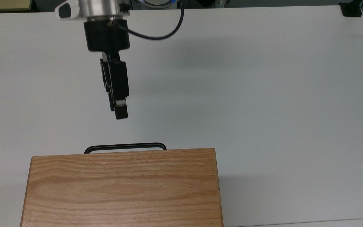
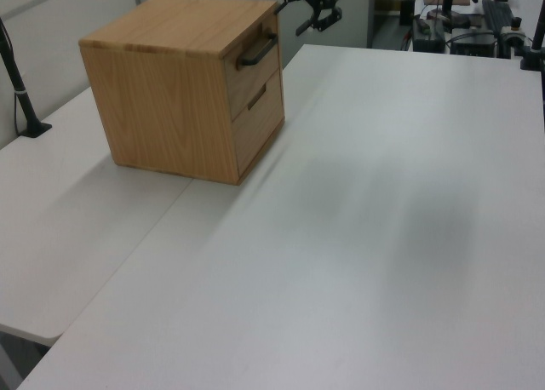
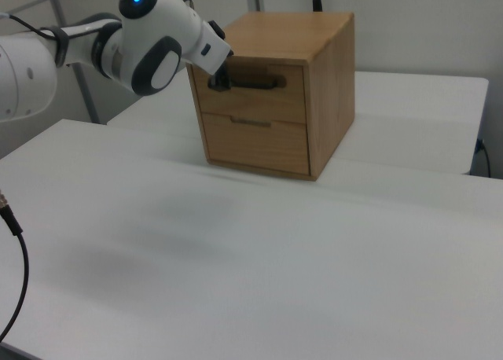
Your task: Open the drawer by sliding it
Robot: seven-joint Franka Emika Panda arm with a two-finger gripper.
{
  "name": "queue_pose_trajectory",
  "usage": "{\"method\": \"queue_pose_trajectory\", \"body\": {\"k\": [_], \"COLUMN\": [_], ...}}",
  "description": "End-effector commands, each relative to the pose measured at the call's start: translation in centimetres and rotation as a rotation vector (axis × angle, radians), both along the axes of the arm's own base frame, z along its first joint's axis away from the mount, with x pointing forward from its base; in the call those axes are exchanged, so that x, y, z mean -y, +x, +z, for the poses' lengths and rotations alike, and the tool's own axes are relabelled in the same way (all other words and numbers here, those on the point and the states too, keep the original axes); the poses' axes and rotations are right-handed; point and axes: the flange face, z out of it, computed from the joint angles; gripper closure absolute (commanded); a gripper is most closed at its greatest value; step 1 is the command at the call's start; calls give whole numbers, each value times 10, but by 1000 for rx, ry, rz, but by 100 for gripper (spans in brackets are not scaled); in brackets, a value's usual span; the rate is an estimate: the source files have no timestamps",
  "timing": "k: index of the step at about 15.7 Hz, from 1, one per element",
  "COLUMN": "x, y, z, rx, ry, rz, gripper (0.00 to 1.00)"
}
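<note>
One black two-finger gripper (image 1: 121, 114) hangs in the upper left of your top view, pointing down the frame; its fingers are apart. It grips nothing and sits well apart from the thin black metal bar handle (image 1: 125, 146) below it. That handle belongs to the upper oak-fronted drawer (image 3: 253, 93), which looks flush with the oak-grained wooden cabinet (image 2: 183, 83). The cabinet stands on the white table (image 1: 279, 94), at the lower left of your top view.

Pincer (image 2: 313, 5) apart from shut drawer (image 2: 254, 65), above table (image 2: 358, 237)
</note>
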Motion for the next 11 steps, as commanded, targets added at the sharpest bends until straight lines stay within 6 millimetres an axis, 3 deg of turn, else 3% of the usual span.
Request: {"method": "queue_pose_trajectory", "body": {"k": [1, 5, 9, 11], "x": [-5, -12, -15, -17], "y": [17, 38, 45, 44], "z": [-23, -36, -52, -55], "rx": [48, 139, 127, 119], "ry": [30, 13, -3, -9], "rz": [-48, -77, -70, -63], "gripper": [32, 34, 55, 59]}}
